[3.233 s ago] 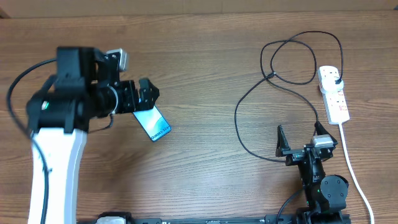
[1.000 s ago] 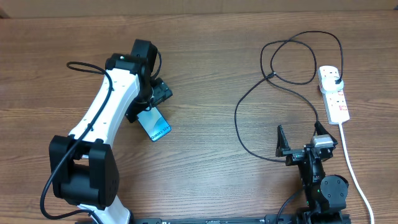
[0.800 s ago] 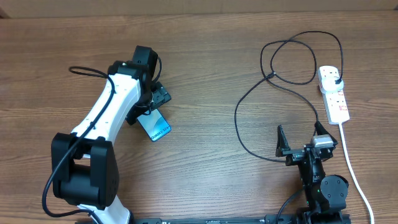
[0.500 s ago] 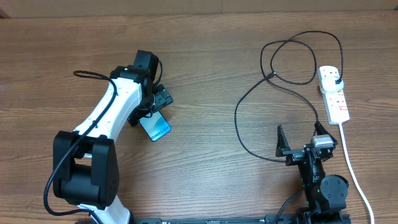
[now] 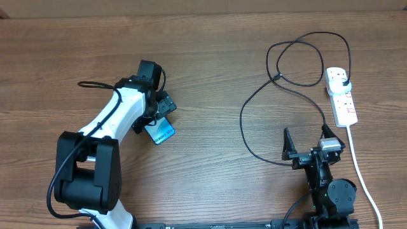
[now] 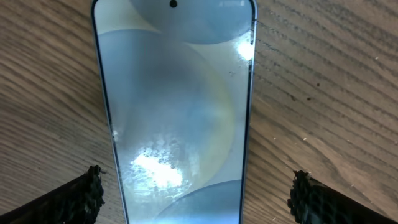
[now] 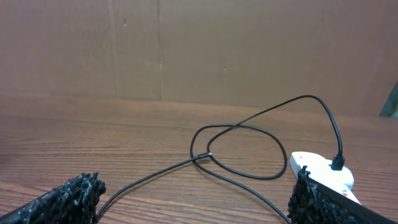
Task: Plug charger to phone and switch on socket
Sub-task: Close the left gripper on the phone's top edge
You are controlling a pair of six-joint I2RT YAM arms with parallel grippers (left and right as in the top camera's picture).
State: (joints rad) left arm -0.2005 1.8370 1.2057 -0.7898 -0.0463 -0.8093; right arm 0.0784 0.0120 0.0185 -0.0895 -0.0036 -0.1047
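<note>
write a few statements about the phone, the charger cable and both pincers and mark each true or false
1. The left pincer is open, one finger on either side of the phone, which lies flat on the table. True.
2. The phone's screen is dark. False: it is lit, light blue.
3. The charger is plugged into the phone. False: it lies looped on the far side of the table, near the power strip, well apart from the phone.
4. The charger's black plug sits in the power strip. True.
5. The right pincer is shut on the cable. False: it is open and holds nothing.
</note>
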